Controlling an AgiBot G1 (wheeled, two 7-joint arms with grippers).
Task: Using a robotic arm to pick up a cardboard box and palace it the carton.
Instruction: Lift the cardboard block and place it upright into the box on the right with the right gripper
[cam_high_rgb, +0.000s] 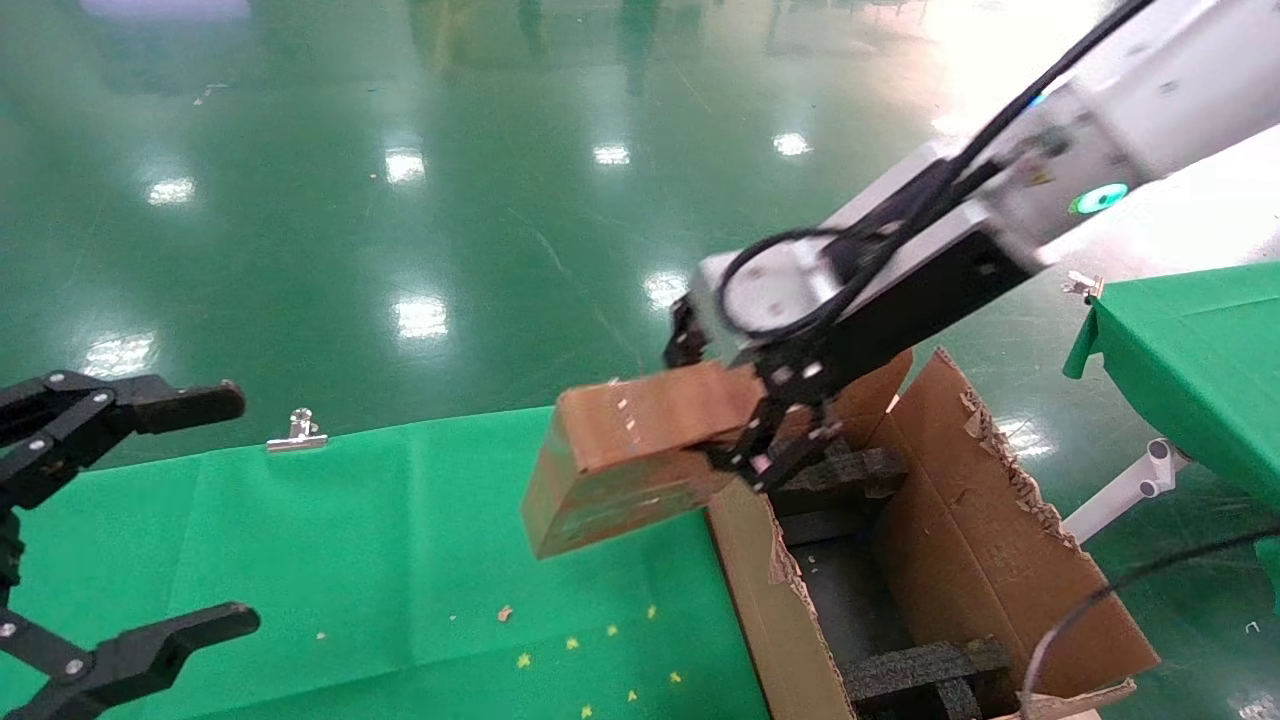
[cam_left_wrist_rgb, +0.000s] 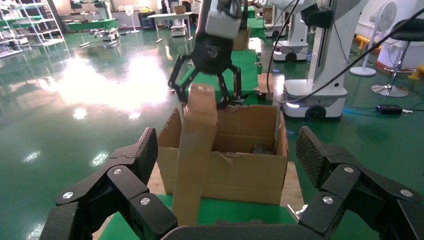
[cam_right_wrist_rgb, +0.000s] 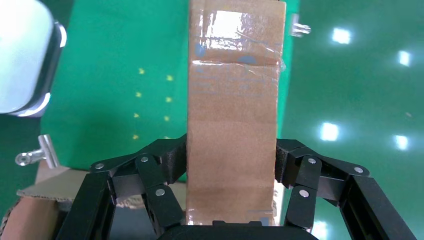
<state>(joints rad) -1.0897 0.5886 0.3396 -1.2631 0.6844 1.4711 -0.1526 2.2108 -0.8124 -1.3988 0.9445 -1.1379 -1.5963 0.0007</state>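
Holding the cardboard box (cam_high_rgb: 625, 450) clamped in our right tool (cam_high_rgb: 760, 415), airborne beside the carton (cam_high_rgb: 1000, 530); right wrist view alone shows its tape. Left tool (cam_high_rgb: 150, 520) gapes empty over the bench (cam_high_rgb: 350, 540).

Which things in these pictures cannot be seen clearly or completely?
- Carton: its bottom is cut off by the head view's edge; in the left wrist view the cardboard box covers part of its front.
- Cardboard box's gripped end: hidden by the right claw in the head view.
- Left claw: its base is off-frame.
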